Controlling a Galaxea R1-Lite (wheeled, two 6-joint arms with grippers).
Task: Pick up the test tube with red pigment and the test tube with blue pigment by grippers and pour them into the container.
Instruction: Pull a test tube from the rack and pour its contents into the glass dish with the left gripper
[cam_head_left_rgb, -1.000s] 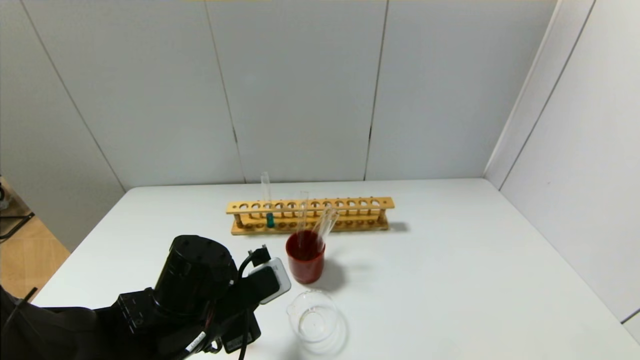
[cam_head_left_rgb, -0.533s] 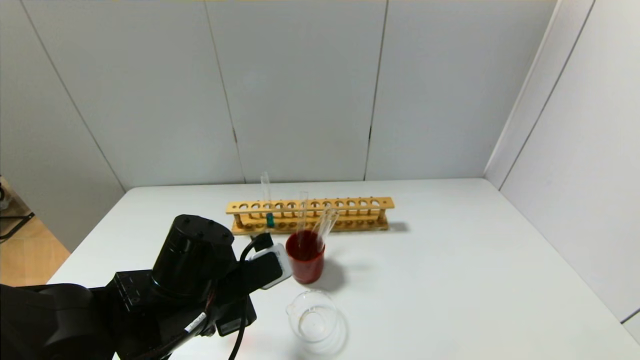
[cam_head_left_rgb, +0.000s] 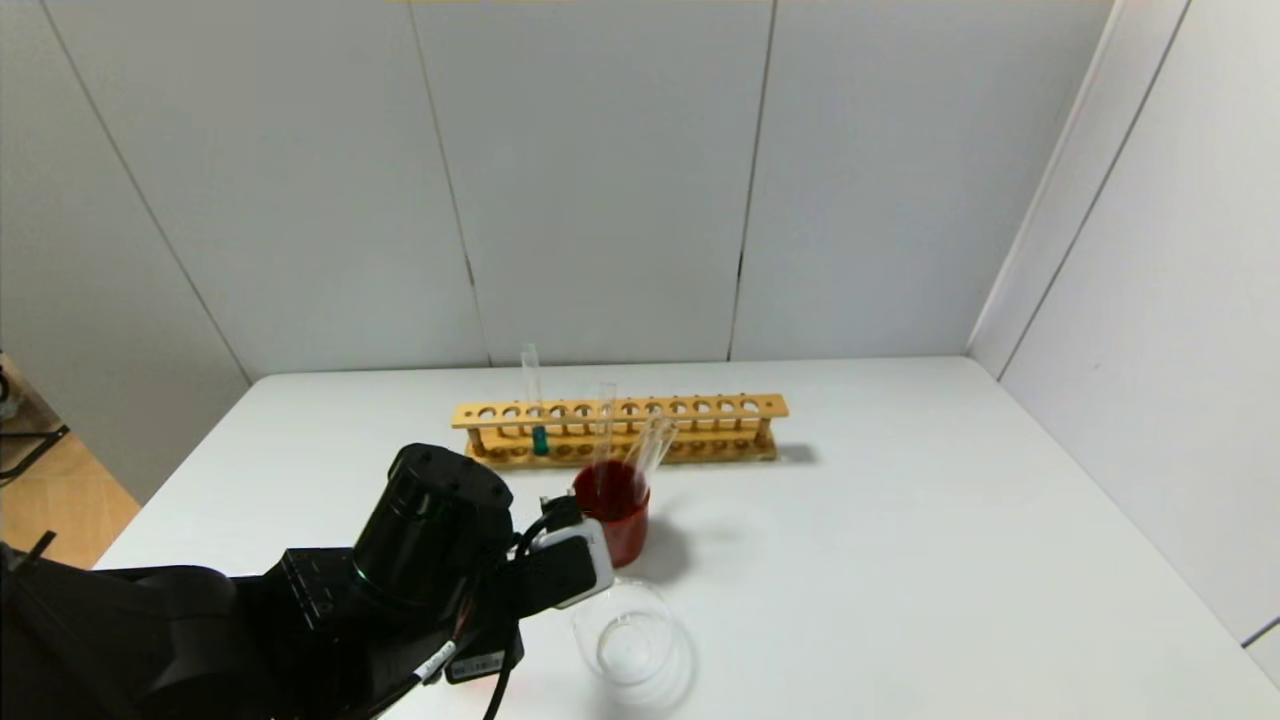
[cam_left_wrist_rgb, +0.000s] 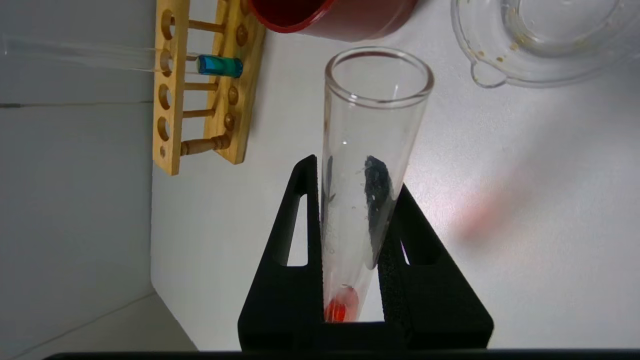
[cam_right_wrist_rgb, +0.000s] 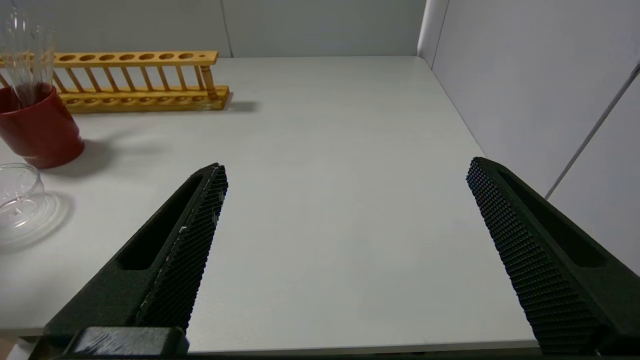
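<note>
Black and close to the robot, the left gripper (cam_left_wrist_rgb: 357, 200) is clamped on the test tube with red pigment (cam_left_wrist_rgb: 367, 165); a little red liquid sits at the tube's round bottom between the fingers (cam_left_wrist_rgb: 290, 240), and its open mouth points out over the table (cam_head_left_rgb: 900, 520). In the head view this arm hangs low over the near left part of the table, its wrist just beside the container (cam_head_left_rgb: 632, 640), a clear glass beaker with a spout that stands near the front edge. The right gripper (cam_right_wrist_rgb: 345, 210) is held above the near right part of the table, its two fingers wide apart with nothing between them. Behind the container stands a dark red cup (cam_head_left_rgb: 612, 515) with some clear tubes (cam_head_left_rgb: 650, 445) leaning in it. Farther back is the wooden rack (cam_head_left_rgb: 620, 430), lying along the table. The test tube with blue pigment (cam_head_left_rgb: 537, 405) stands upright in a hole near the rack's left end, its teal liquid at the bottom. Grey wall panels (cam_head_left_rgb: 600, 180) close the scene behind.
</note>
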